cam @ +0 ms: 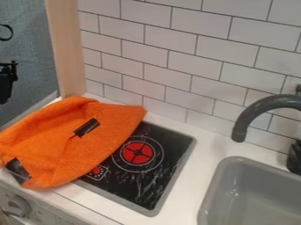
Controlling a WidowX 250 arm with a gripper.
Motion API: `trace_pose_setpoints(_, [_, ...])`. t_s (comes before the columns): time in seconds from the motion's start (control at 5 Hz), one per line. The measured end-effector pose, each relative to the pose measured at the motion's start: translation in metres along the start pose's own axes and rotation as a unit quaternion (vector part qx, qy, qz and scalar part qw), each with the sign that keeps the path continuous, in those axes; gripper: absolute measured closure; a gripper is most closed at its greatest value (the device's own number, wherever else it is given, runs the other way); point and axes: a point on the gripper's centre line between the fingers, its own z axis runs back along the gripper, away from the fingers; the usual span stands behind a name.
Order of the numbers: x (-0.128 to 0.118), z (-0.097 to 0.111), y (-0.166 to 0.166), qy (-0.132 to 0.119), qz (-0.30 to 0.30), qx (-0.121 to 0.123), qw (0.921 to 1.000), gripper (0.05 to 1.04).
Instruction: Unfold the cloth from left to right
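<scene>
Though I can't tell the tool's (pixel 5 82) opening or hold, the cloth (pixel 61 143) lies to its lower right.

Looks down at a slant from above the front of the worktop (pixel 203 159), facing the tiled wall (pixel 170 49) obliquely. Sits near enough to frame the stove (pixel 166 165) left of centre and crop the sink (pixel 253 180) at lower right.
</scene>
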Motion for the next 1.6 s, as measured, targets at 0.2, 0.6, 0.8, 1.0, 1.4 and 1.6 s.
trace_pose_setpoints(0.2, [-0.003,-0.013,-0.003,0.020,-0.004,-0.006,0.9998,0.083])
trace_pose_setpoints(0.6, [-0.004,-0.024,-0.016,0.033,-0.055,-0.026,0.9976,0.083])
trace_pose_setpoints(0.8, [-0.001,-0.026,-0.055,0.016,-0.116,-0.018,0.9930,0.083])
trace_pose_setpoints(1.0, [0.004,-0.039,-0.082,0.005,-0.156,-0.012,0.9876,0.083])
trace_pose_setpoints(1.4, [0.014,-0.040,-0.114,-0.038,-0.181,-0.037,0.9821,0.083])
trace_pose_setpoints(1.6, [0.011,-0.052,-0.124,-0.025,-0.189,-0.044,0.9806,0.083])
